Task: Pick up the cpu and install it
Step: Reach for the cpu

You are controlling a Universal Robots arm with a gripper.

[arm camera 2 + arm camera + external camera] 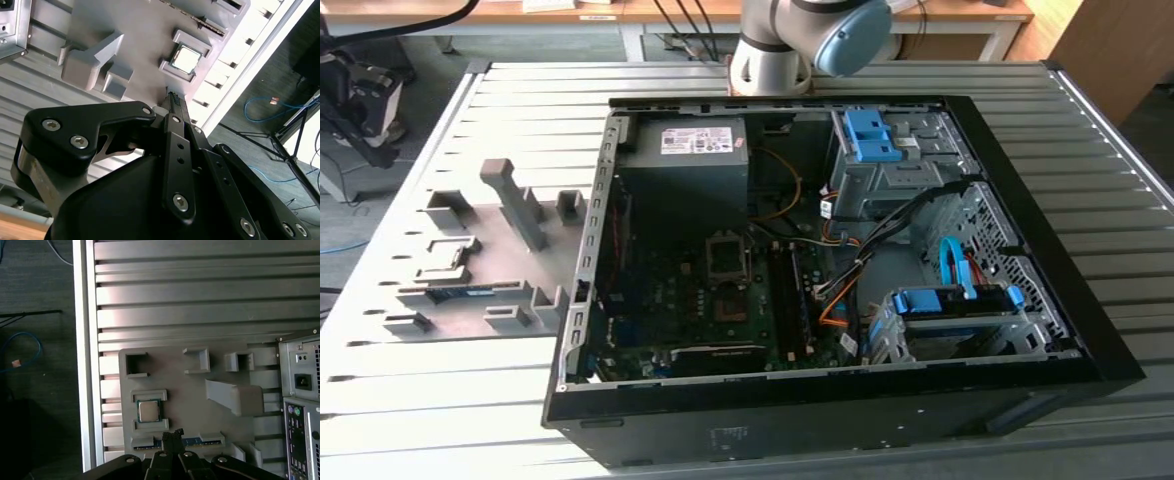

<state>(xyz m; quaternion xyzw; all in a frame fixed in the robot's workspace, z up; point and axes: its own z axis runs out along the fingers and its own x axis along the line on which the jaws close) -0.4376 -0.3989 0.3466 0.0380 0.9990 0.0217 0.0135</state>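
Single arm (807, 40) standing on a slatted tabletop (507, 110) at the power-supply end of an open computer case (787, 425), the case laid on its side. Inside the case, motherboard (707, 310) exposed, with a dark square socket (724, 255) near its middle. Beside the case, toward the exterior view's left, a grey holder plate (454, 215) with moulded pockets and posts. In the first wrist view, cpu (148, 411) seated flat in a square pocket of that plate (metal lid facing up), well apart from the case. Gripper (172, 432) above the plate, near the cpu pocket and not touching the cpu. In the second wrist view, fingers (175, 107) drawn together, nothing between them. Memory stick (200, 441) in a slot of the plate, close to the fingertips and just beside the cpu pocket.
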